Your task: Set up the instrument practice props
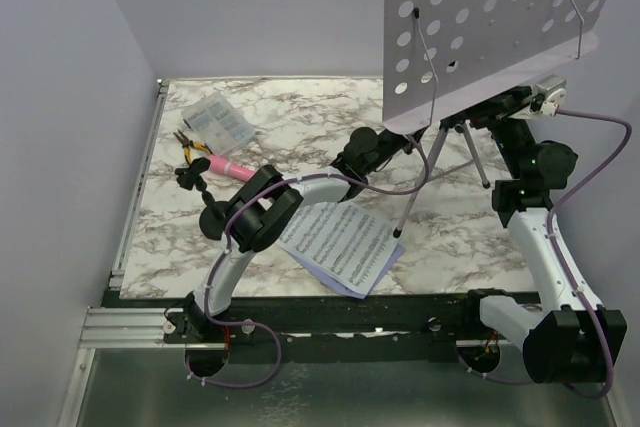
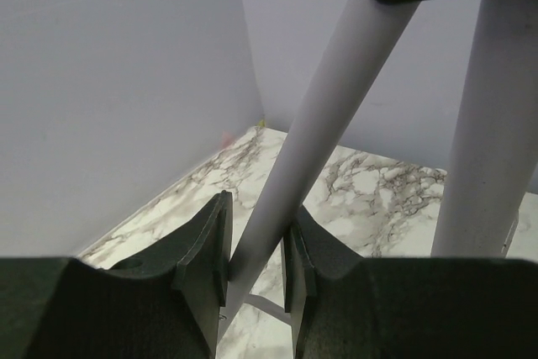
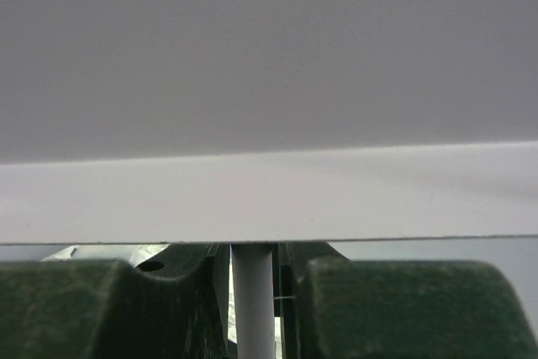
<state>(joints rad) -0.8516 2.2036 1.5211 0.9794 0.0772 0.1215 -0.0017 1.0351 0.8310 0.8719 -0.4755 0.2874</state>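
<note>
The marble desk [image 1: 300, 107] carries the music stand [image 1: 490, 27], which stands upright on its tripod towards the right rear. The sheets [image 1: 340, 247] lie flat, left of the stand's feet and nearer the arms. The left pincer [image 2: 256, 250] is clamped on one leg of the stand. The right pincer [image 3: 252, 292] is closed on its pole, just under the shelf. Well left of the stand are the box [image 1: 218, 125], the black mic stand [image 1: 213, 217], the pink mic [image 1: 228, 169] and the pliers [image 1: 192, 149], all close together.
</note>
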